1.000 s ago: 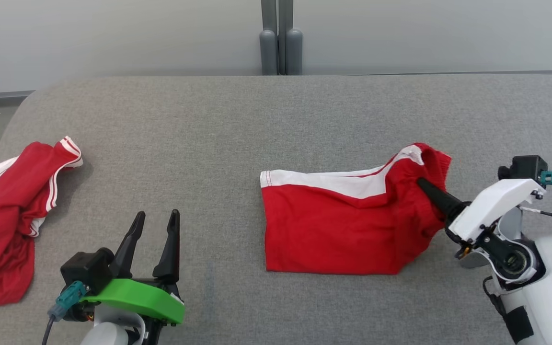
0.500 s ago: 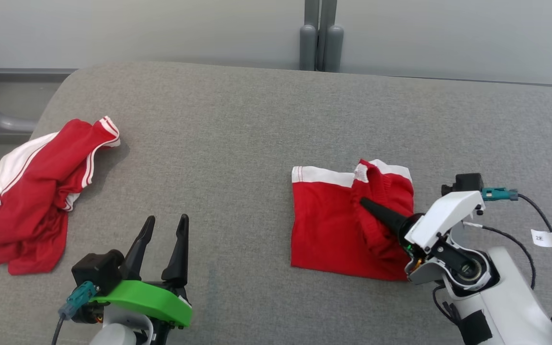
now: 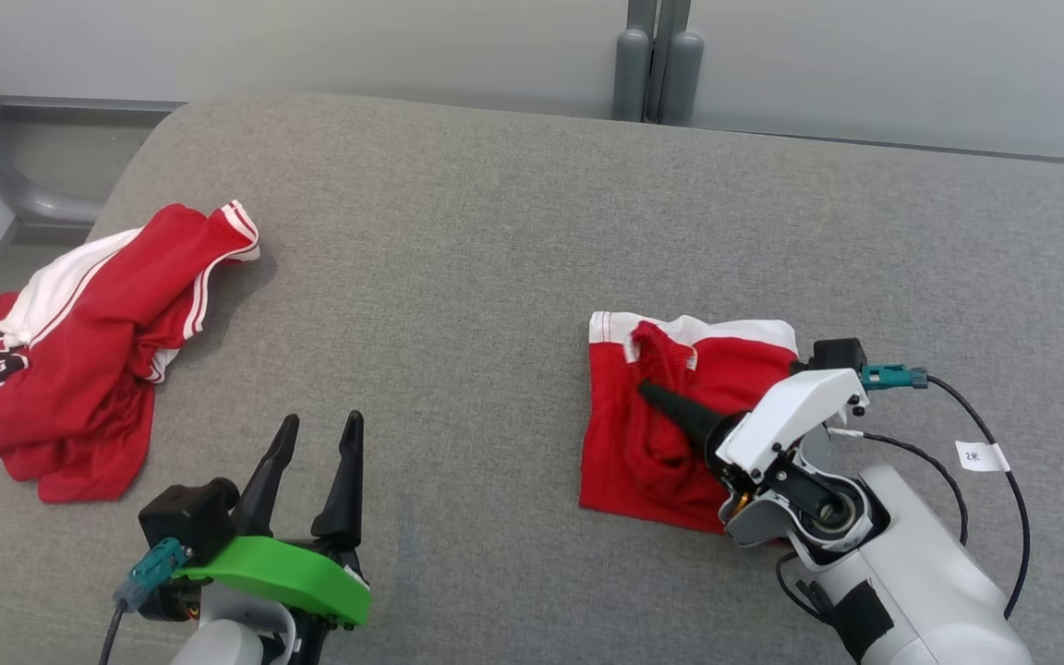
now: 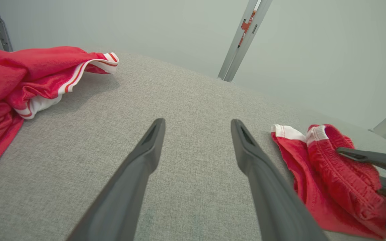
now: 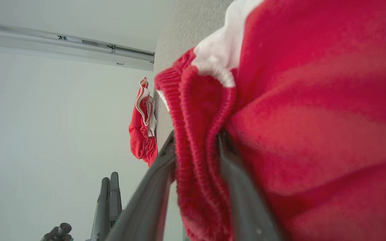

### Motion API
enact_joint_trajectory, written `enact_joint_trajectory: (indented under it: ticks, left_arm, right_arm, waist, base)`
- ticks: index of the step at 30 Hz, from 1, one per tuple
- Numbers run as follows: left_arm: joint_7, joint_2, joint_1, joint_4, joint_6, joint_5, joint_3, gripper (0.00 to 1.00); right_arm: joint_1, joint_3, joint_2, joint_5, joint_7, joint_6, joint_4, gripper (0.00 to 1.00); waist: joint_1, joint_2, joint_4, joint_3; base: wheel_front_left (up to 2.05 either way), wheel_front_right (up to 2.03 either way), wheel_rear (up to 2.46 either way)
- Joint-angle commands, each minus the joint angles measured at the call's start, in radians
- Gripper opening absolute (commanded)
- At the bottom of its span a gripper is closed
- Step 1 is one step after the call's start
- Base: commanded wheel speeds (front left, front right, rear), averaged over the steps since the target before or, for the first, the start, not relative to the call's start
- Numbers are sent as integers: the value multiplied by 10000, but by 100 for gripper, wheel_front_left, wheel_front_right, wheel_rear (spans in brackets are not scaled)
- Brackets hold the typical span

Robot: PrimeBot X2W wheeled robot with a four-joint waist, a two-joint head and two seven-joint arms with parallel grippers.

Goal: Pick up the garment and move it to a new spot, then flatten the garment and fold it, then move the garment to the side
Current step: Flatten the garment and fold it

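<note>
The garment (image 3: pixel 624 453), red shorts with a white band, lies on the grey padded table (image 3: pixel 495 277), right of centre, with its ribbed waistband folded over to the left. My right gripper (image 3: pixel 652 392) rests on top of it, fingers pointing left. In the right wrist view the waistband (image 5: pixel 196 110) sits between the right gripper's (image 5: pixel 196 137) parted fingers. The left wrist view shows that gripper (image 4: pixel 360 169) with its fingers apart over the garment (image 4: pixel 313 180). My left gripper (image 3: pixel 320 425) stands open above bare table at the lower left, nothing between its fingers (image 4: pixel 152 140).
A second red and white garment (image 3: pixel 89 342) lies crumpled at the table's left edge. A grey post (image 3: pixel 657 65) stands behind the far edge. A black cable (image 3: pixel 1003 462) loops from my right wrist. Bare table stretches between the two garments.
The camera has swung, shifting the whole picture. My right gripper has carried the waistband leftward over the garment, folding it narrower, and its fingers have parted. The left gripper has stayed put.
</note>
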Motion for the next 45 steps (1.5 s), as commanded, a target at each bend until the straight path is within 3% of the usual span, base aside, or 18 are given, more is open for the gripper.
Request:
enact_joint_trajectory:
  ticks: [1,5,9,16,21,33,38,45]
  left_arm:
    - [-38,40,-96,42,-4,133,51,100]
    - [-41,14,-32,81,-9,136,66,100]
    - [-34,48,39,75,19,127,138,100]
    - [-38,194,178,-95,117,190,362,100]
    - [-26,358,415,-502,338,325,583,100]
    - [-29,506,1091,-1084,772,431,1136,100]
    - [-29,374,1330,-1263,967,652,1410,100]
    - [-29,233,1509,-1412,854,1317,1736,100]
  right_arm:
    - [-130,60,-33,68,-135,4,40,100]
    - [-169,237,-30,346,-286,4,-422,100]
    - [92,219,-122,505,-487,4,-1732,100]
    - [997,406,-1431,-486,-1862,4,-4646,100]
    - [1612,499,-2356,-1375,-2994,4,-5623,100]
    - [2764,-395,-3112,-3939,-4990,4,-5350,100]
    - [3140,-707,-3064,-5297,-5523,2,-4902,100]
    - [3448,-1085,-2714,-7311,-6071,2,-3985,100]
  waist:
    - [0,0,-76,-27]
    - [0,0,-280,-110]
    - [0,0,-507,-199]
    - [0,0,-869,-655]
    - [0,0,-1132,-1010]
    - [0,0,-1585,-1317]
    - [0,0,-1687,-1329]
    - [0,0,-1779,-1304]
  base:
    - [0,0,0]
    - [0,0,0]
    - [0,0,0]
    - [0,0,0]
    - [0,0,0]
    - [0,0,0]
    - [0,0,0]
    - [0,0,0]
